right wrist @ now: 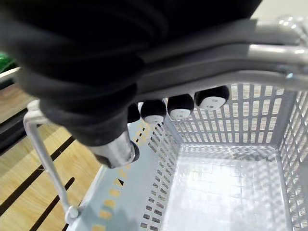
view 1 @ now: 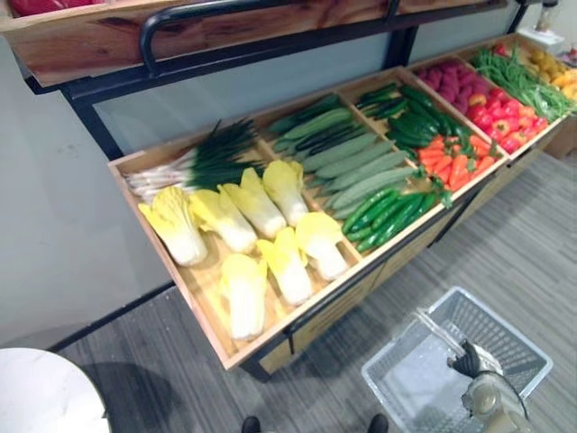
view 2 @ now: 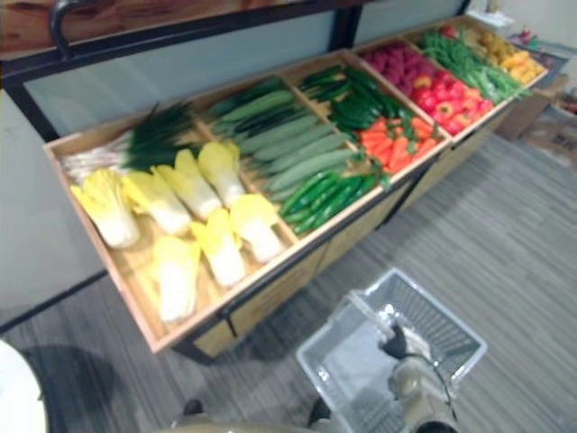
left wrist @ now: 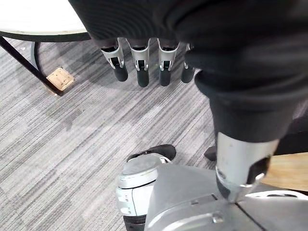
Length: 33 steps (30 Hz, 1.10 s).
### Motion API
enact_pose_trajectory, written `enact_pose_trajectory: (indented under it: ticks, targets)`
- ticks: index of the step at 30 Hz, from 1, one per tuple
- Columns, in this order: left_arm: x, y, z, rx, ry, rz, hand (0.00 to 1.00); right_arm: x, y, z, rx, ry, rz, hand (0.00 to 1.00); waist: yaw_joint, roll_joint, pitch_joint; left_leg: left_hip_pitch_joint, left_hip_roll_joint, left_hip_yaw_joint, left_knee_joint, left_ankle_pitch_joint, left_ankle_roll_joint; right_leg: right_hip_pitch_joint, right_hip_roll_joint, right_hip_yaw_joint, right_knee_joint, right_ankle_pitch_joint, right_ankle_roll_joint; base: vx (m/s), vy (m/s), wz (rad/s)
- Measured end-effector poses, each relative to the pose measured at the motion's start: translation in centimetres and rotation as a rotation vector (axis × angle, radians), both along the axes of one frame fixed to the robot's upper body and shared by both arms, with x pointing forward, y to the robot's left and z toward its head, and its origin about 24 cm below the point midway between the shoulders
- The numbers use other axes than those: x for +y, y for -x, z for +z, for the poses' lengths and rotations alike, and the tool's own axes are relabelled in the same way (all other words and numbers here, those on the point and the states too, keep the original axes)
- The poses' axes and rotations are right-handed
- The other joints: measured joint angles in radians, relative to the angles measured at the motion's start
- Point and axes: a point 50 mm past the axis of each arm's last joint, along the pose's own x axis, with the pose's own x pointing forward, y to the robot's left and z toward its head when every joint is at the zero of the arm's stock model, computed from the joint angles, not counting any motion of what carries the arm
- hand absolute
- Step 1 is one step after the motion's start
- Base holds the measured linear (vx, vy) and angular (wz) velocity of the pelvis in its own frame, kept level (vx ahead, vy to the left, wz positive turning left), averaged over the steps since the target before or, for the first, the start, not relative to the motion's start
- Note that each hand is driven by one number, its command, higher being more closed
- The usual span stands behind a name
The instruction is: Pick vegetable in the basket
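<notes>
R hand (view 1: 467, 363) is low at near right. Its fingers (right wrist: 180, 107) are curled round the handle (right wrist: 269, 53) of the grey mesh basket (view 1: 424, 370), which is empty. L hand (left wrist: 163, 57) hangs over the carpet floor (left wrist: 72, 144) by the round white tabletop (view 1: 41, 392), fingers straight and slack, holding nothing.

Veg all sits in the sloped wooden shelf (view 1: 206, 281), far and left of the basket. The cabbages (view 1: 242, 293) are at the near-left end, cucumbers (view 1: 388, 215) mid, carrots (view 1: 455, 162) further right.

Key relation: the free L hand is on the cabbage side, so prob. it's the one to reach. Target is up and far from its fingers. The nearest cabbage lies w/ its long axis approx near-far, white stalk end toward the robot and leaf end away, so the fingers should close across it, left-right. The basket is to the right of that cabbage, well apart, so the carry goes rightward and down.
</notes>
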Motion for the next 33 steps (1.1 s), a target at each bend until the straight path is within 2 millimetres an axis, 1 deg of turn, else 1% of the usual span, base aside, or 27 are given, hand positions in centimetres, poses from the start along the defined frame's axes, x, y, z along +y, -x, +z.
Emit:
enact_pose_trajectory:
  ticks: [3, 5, 8, 14, 18, 23, 26, 29, 30, 33]
  targets:
    - [0.0, 0.0, 0.0, -0.001, 0.0, 0.002, 0.0, -0.1, 0.2, -0.1, 0.006, -0.001, -0.004, 1.0, -0.002, 0.008, -0.005, 0.018, -0.005, 0.011, -0.01, -0.001, 0.0, 0.001, -0.004, 0.016, 0.0, 0.002, 0.003, 0.01, 0.012, -0.15]
    - [-0.2, 0.1, 0.0, -0.001, 0.005, 0.005, 0.0, -0.2, 0.6, -0.4, 0.022, -0.003, -0.009, 1.0, -0.01, 0.018, -0.011, 0.023, -0.004, 0.021, -0.01, -0.003, -0.002, 0.001, -0.003, 0.02, 0.0, 0.002, 0.003, 0.01, 0.002, -0.07]
    - [-0.4, 0.3, -0.1, 0.003, 0.013, 0.008, 0.0, -0.2, 1.0, -0.7, 0.043, -0.006, -0.014, 1.0, -0.016, 0.026, -0.016, 0.029, -0.003, 0.028, -0.01, -0.008, -0.006, 0.0, -0.001, 0.028, -0.001, 0.002, 0.003, 0.01, 0.002, -0.08]
    - [-0.4, 0.3, -0.1, 0.004, 0.013, 0.008, 0.0, -0.3, 1.2, -0.9, 0.054, -0.007, -0.017, 1.0, -0.026, 0.028, -0.017, 0.039, -0.004, 0.034, -0.011, -0.014, -0.007, 0.003, -0.001, 0.036, -0.001, 0.002, 0.003, 0.01, 0.0, -0.04]
    - [-0.4, 0.2, -0.1, 0.002, 0.005, 0.007, 0.0, -0.3, 1.4, -1.0, 0.064, -0.007, -0.021, 1.0, -0.026, 0.029, -0.018, 0.04, -0.004, 0.03, -0.011, -0.014, -0.007, 0.008, -0.002, 0.031, -0.001, 0.003, 0.005, 0.01, -0.003, 0.03]
    - [-0.2, 0.1, 0.1, -0.009, -0.049, 0.01, 0.0, -0.5, 2.0, -1.5, 0.09, -0.005, -0.032, 1.0, -0.026, 0.032, -0.024, 0.041, -0.006, 0.022, -0.011, -0.014, -0.007, 0.023, -0.003, 0.016, -0.011, 0.004, 0.006, 0.01, -0.006, 0.07]
    - [0.0, -0.3, 0.3, -0.032, -0.096, 0.013, 0.0, -0.6, 2.8, -1.8, 0.105, -0.003, -0.041, 1.0, -0.027, 0.034, -0.026, 0.04, -0.008, 0.003, -0.011, -0.014, -0.007, 0.036, -0.005, 0.0, -0.016, 0.004, 0.006, 0.0, -0.007, 0.13]
    - [0.2, -0.6, 0.4, -0.049, -0.123, 0.021, 0.0, -0.7, 3.2, -1.9, 0.1, -0.008, -0.044, 1.0, -0.026, 0.034, -0.026, 0.038, -0.015, 0.0, -0.011, -0.014, -0.007, 0.036, -0.011, -0.004, -0.016, 0.004, 0.007, -0.01, -0.001, 0.03]
    - [0.2, -0.7, 0.4, -0.053, -0.127, 0.027, 0.0, -0.7, 3.3, -1.9, 0.1, -0.007, -0.046, 1.0, -0.027, 0.034, -0.026, 0.038, -0.017, 0.0, -0.011, -0.014, -0.007, 0.036, -0.013, -0.004, -0.016, 0.004, 0.007, 0.0, 0.0, 0.0]
    - [0.4, -1.4, 0.7, -0.126, -0.133, 0.123, 0.0, -0.7, 3.5, -2.0, 0.093, -0.006, -0.058, 1.0, -0.027, 0.033, -0.027, 0.036, -0.022, -0.002, -0.011, -0.014, -0.007, 0.036, -0.019, -0.005, -0.016, 0.005, 0.009, 0.0, 0.0, 0.0]
